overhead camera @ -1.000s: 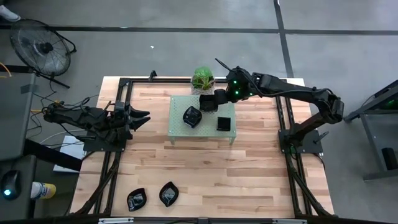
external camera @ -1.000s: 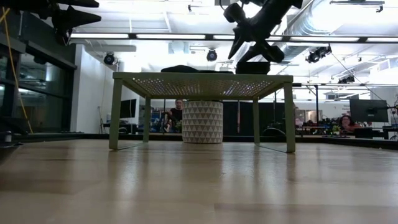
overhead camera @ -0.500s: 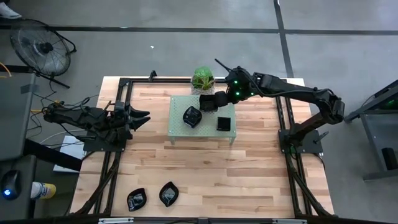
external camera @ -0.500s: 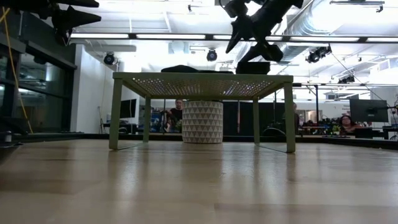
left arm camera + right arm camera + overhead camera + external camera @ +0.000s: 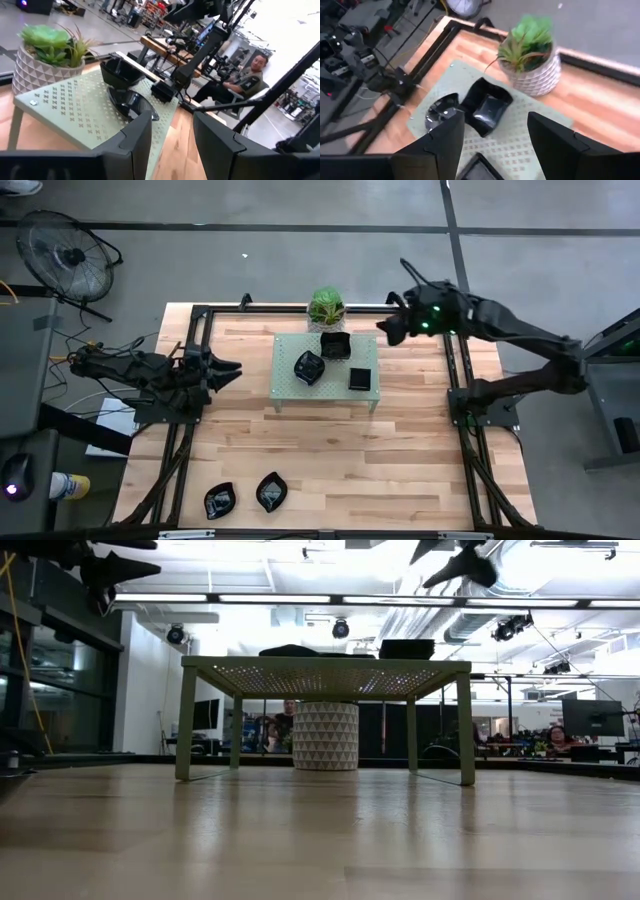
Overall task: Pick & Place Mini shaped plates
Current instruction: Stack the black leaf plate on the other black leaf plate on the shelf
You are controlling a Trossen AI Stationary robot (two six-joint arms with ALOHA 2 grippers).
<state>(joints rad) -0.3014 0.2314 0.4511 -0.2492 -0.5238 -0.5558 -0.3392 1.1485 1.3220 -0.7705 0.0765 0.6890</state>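
While the right gripper point(image 5: 388, 328) hangs in the air past the rack's far right corner, off to the side of the potted plant point(image 5: 326, 307), its fingers point(image 5: 560, 145) stand spread and empty, nothing between them. The pale green perforated rack point(image 5: 290, 385) sits mid-table on the wooden table point(image 5: 330, 460) and carries three of the mini shaped plates: a deep square-ish plate point(image 5: 335, 345) at the far edge just in front of the plant, a rounded leaf-like plate point(image 5: 309, 367) nearer the left side, and a small square plate point(image 5: 360, 378) toward the right. In the right wrist view the deep plate point(image 5: 487, 111) and the leaf-like one point(image 5: 440, 112) lie just beside each other, possibly touching at one edge; the view is too soft to settle it. Two more plates rest on the near edge of the table, well apart from the rack: one point(image 5: 219, 501) to the left, one point(image 5: 271, 491) just beside it. The left gripper point(image 5: 232, 366) waits to the left of the rack, pointing toward it, its fingers point(image 5: 135, 145) parted and holding nothing. From table height the rack point(image 5: 325, 665) stands on four legs, the plant's patterned pot point(image 5: 325, 736) behind it, dark plate shapes showing on top.
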